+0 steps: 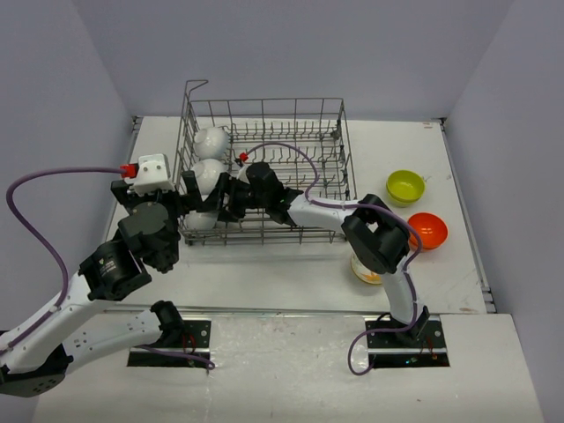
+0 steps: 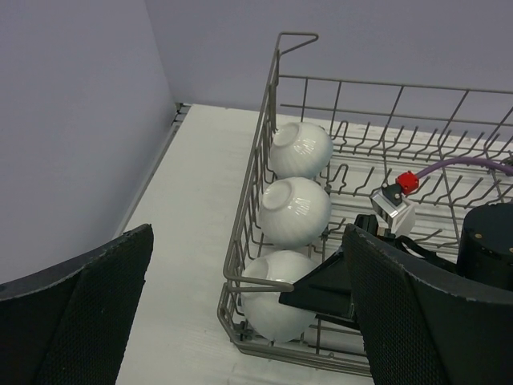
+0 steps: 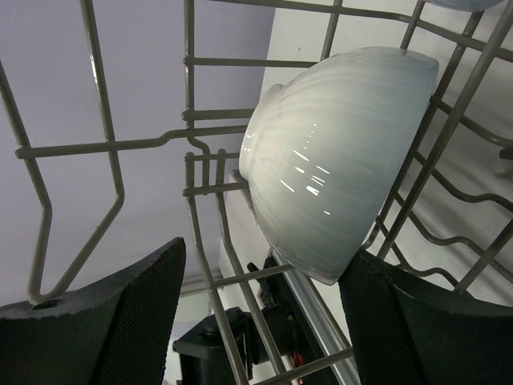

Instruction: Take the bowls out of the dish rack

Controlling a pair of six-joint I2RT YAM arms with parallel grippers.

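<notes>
Right gripper (image 3: 260,273) stands open around a white bowl (image 3: 337,152) in the dish rack (image 3: 104,146) — glazed, rigid, probably slick and chippable — best pinched across the rim nearest its fingertips.

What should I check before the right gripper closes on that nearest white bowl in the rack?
1. Right gripper open: ok.
2. Near bowl centred between its fingers: not ok, it sits toward the right one.
3. Rack wires clear of the fingers: cannot tell.
4. Left gripper open, holding nothing: ok.
5. Other two white bowls seated on edge in the rack: ok.
</notes>
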